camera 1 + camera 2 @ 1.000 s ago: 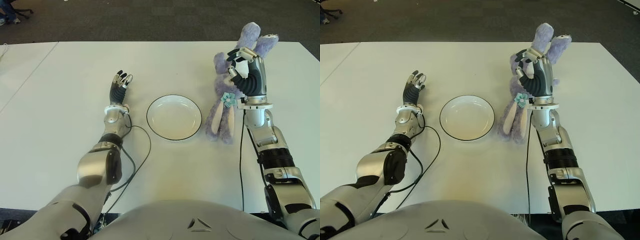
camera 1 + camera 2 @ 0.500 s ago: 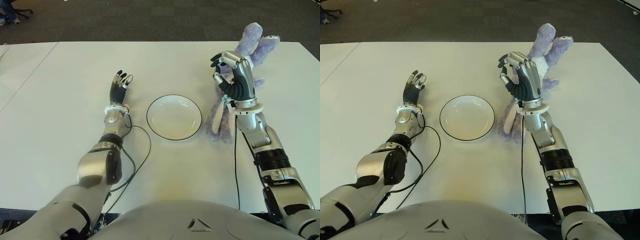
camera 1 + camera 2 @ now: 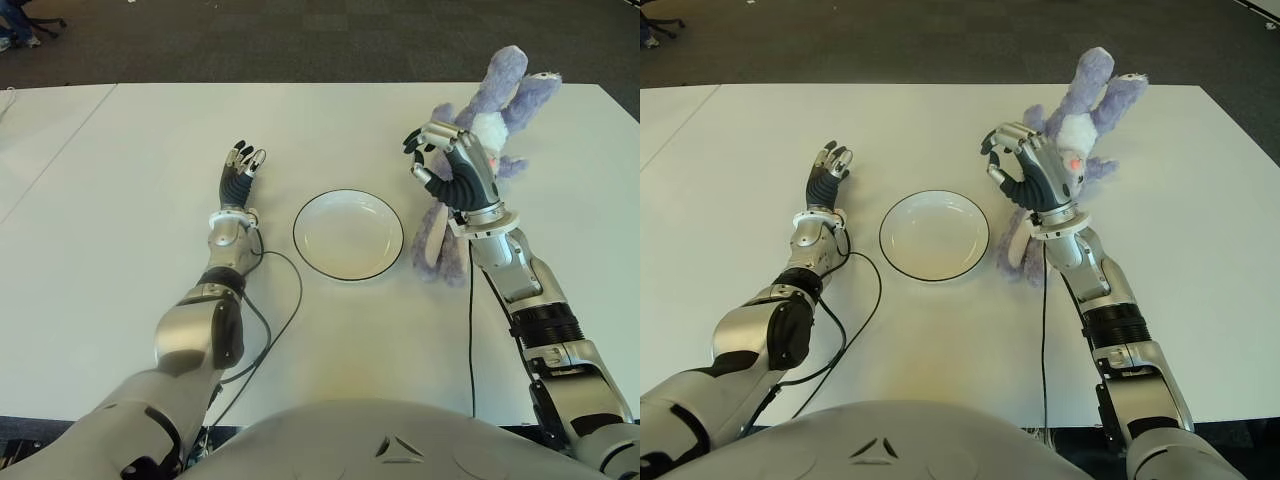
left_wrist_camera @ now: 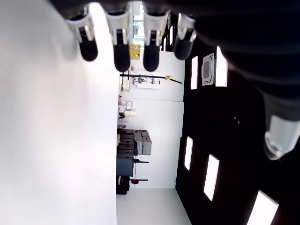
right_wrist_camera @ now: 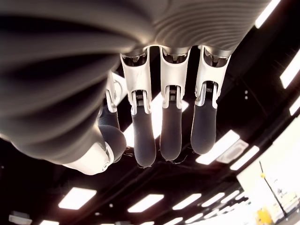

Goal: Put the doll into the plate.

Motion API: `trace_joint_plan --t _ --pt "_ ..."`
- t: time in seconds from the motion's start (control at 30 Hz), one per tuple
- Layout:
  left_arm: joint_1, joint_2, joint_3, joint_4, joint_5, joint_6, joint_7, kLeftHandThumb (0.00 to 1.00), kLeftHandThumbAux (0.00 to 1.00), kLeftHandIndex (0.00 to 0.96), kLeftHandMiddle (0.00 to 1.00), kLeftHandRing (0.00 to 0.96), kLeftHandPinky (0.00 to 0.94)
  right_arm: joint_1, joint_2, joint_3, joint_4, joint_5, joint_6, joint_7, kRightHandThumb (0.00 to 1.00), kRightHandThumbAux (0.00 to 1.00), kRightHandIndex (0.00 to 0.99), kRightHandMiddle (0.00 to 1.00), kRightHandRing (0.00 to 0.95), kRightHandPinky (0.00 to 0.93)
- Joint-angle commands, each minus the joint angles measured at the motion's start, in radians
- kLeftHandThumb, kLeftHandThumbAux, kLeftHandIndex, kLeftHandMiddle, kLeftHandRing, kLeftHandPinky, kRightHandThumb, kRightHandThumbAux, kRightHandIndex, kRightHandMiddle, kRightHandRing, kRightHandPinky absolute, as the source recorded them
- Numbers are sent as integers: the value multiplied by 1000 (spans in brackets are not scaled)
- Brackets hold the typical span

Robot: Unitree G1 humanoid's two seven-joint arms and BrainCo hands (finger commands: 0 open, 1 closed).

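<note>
Plate [image 3: 348,235] w/ dark rim at frame centre on white table [image 3: 120,180], empty, left hand [image 3: 240,172] left of it, fingers relaxed, holding nothing, right hand [image 3: 447,168] centre-right, fingers loosely curled, empty, purple doll [image 3: 487,120] behind it, right of plate, on table.

Setting: an office or laboratory room. Evidence: a large white bench [image 3: 120,160] standing on dark carpet floor [image 3: 300,40]; the base of a wheeled office chair [image 3: 25,25] at the far left corner; rows of rectangular ceiling light panels [image 5: 77,198] on a dark ceiling; grey equipment cabinets [image 4: 133,150] along a white wall.
</note>
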Motion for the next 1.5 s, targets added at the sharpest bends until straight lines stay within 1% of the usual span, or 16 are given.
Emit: trace_joint_plan --t 0.03,0.07,0.1,0.13,0.17,0.23,0.37,0.6,0.9,1.1,1.23,1.5 --pt "180 -44 5 113 -7 109 -10 0 510 95 130 120 97 72 -40 43 63 13 56 144 410 568 185 142 116 103" --pt "180 -44 6 113 -7 109 -11 0 509 95 130 120 97 75 -45 43 59 14 64 162 338 532 127 65 36 25" --pt "180 -43 6 113 -7 109 -10 0 508 95 130 120 98 75 -48 43 43 13 80 186 315 511 93 25 11 6" --pt "180 -43 6 113 -7 108 -10 0 507 96 130 120 98 74 -49 42 32 12 90 200 310 503 81 12 5 3" --pt "180 -44 7 113 -8 107 -9 0 507 96 130 120 99 72 -60 44 32 -13 95 201 305 497 71 3 1 0" --pt "180 -45 8 113 -8 106 -6 0 501 101 138 125 103 69 -82 48 28 -67 104 193 240 438 8 0 0 0" --pt "179 -45 5 113 -6 108 -2 0 498 101 139 125 98 64 -107 49 18 -118 122 190 192 398 0 0 0 0" --pt "179 -43 3 113 -3 109 -5 0 488 104 140 123 103 62 -127 55 9 -145 163 211 172 360 0 0 0 0" --pt "179 -42 0 113 0 110 1 0 488 110 139 123 102 45 -139 62 44 -149 192 235 185 360 0 0 0 0" --pt "180 -47 7 114 -8 104 -2 0 489 117 147 135 111 -10 -141 82 207 -155 174 199 220 382 0 0 0 0" --pt "181 -49 8 113 -10 102 -5 0 485 113 144 131 104 -40 -147 95 289 -156 157 180 216 391 0 0 0 0" --pt "182 -48 3 113 -3 101 -1 0 482 114 138 126 99 -91 -163 115 366 -163 145 156 185 380 0 0 0 0"
